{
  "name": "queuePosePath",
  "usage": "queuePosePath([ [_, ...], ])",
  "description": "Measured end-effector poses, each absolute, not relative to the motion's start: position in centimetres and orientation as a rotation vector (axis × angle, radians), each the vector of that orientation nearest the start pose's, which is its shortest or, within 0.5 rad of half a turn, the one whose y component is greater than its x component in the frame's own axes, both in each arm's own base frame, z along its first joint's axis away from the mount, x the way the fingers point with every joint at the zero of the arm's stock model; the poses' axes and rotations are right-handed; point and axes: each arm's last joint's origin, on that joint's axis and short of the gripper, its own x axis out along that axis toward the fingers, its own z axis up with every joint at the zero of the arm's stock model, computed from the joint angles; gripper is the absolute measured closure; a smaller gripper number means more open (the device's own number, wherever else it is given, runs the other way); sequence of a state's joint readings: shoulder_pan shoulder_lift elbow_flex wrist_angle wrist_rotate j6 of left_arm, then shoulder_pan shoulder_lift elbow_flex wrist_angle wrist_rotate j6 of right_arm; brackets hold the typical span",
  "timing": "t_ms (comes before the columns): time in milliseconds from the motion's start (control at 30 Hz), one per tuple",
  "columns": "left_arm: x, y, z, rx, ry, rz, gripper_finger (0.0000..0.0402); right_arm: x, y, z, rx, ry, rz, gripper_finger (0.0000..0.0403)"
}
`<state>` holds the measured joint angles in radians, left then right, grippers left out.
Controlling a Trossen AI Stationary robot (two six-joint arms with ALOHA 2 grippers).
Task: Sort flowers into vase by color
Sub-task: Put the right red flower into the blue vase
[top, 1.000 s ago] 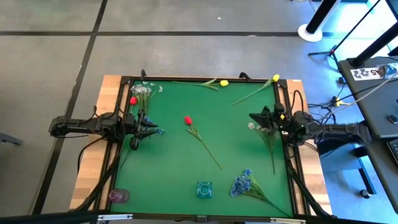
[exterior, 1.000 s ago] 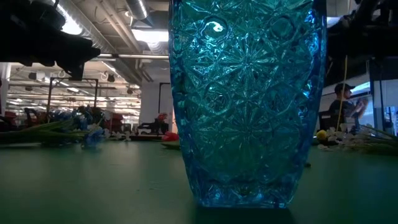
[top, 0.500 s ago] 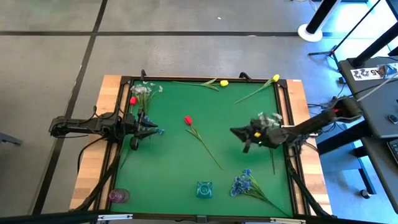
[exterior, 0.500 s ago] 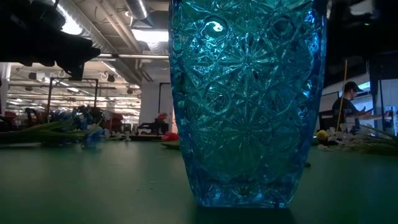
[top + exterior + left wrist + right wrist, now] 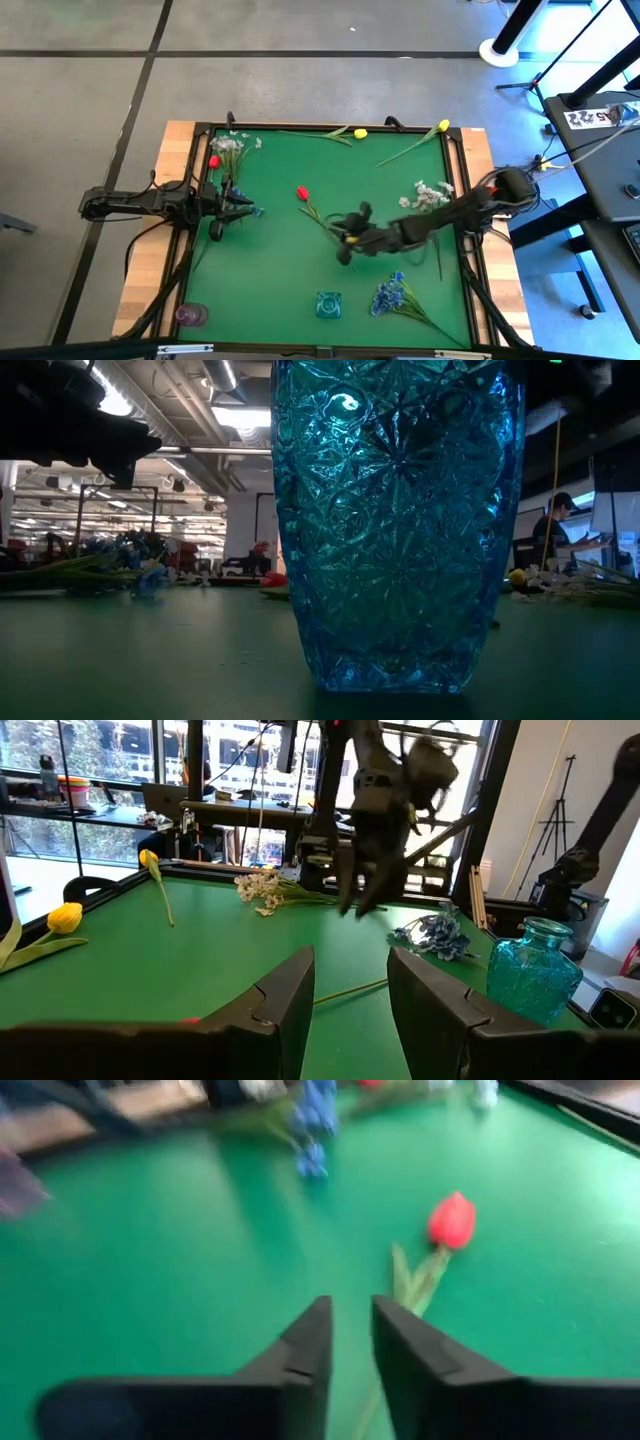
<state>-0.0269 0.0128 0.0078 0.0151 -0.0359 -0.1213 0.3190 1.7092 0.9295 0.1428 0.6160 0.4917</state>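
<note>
A red tulip lies mid-table, its stalk running toward the near edge; in the right wrist view its head sits just ahead. My right gripper hovers open with a narrow gap above that stalk. My left gripper waits open at the left edge, beside a small blue sprig. A second red tulip and a white spray lie far left. Two yellow tulips lie along the far edge. Another white spray lies right, and the blue bunch near right.
A teal cut-glass vase stands upright at the near edge, filling the low view. A small purple vase stands on the mat at the near left corner. A raised black frame borders the green mat. A person sits beyond the table.
My right arm has stretched out from the table's right edge toward the middle, carrying its gripper leftward and slightly nearer, from beside the right white spray to over the red tulip's stalk.
</note>
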Motion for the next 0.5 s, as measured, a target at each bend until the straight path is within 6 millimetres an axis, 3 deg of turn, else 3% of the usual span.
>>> queuePosePath([
  [100, 9.8, -0.2, 16.7, -0.121, -0.010, 0.009, 0.0276, 36.2, 8.8, 17.7, 0.144, 0.600, -0.494, 0.0252],
  [267, 9.8, -0.2, 16.7, -0.121, -0.010, 0.008, 0.0276, 39.9, 6.1, 16.8, 0.241, 0.742, -0.495, 0.0181],
  [500, 9.8, -0.2, 16.7, -0.122, -0.011, 0.008, 0.0276, 41.9, 1.3, 14.4, 0.281, 0.787, -0.521, 0.0150],
])
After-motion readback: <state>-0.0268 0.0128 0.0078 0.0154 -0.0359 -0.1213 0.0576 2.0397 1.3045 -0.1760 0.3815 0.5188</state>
